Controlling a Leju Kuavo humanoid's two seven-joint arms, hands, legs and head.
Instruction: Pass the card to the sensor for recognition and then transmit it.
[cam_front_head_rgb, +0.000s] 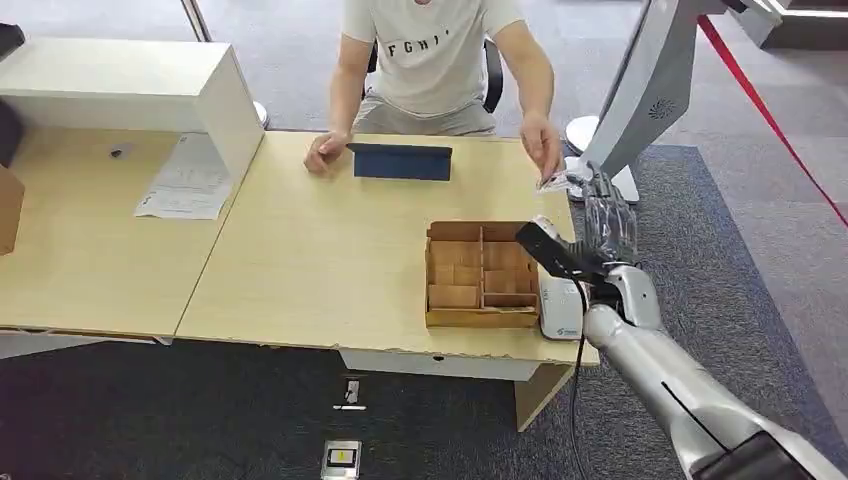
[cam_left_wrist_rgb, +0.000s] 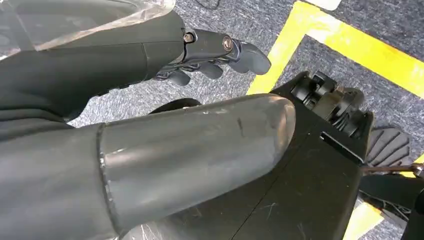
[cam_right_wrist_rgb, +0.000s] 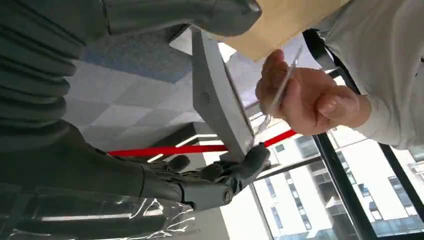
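Two tables stand side by side in the head view. On the left one, a white box (cam_front_head_rgb: 130, 85) sits at the far edge with a sheet of paper (cam_front_head_rgb: 187, 180) beside it. On the light wooden table (cam_front_head_rgb: 320, 260) in the middle, a dark blue folded stand (cam_front_head_rgb: 402, 161) is at the far side, just in front of a seated person in a white T-shirt (cam_front_head_rgb: 432, 55). One hand of the person (cam_front_head_rgb: 325, 152) rests on the table next to the stand.

Nearer to the robot is a cardboard tray with compartments (cam_front_head_rgb: 481, 275), and a white sensor device (cam_front_head_rgb: 561, 305) lies just beside its right edge, partly hidden by the robot's wrist.

Further right, the person's other hand (cam_front_head_rgb: 541, 148) holds the card (cam_front_head_rgb: 555, 180) by its edge, above the right corner of the table. In the right wrist view the card (cam_right_wrist_rgb: 283, 85) is pinched between the person's fingers and is apart from the robot's fingers. The right hand (cam_front_head_rgb: 606, 222) is raised just beside the card, with its fingers spread and holding nothing. A white stand with a red strap (cam_front_head_rgb: 655, 90) is behind it.

The left hand (cam_left_wrist_rgb: 210, 57) hangs down over the grey floor with a yellow line (cam_left_wrist_rgb: 345, 47); its fingers are loosely curled with gaps between them and hold nothing.
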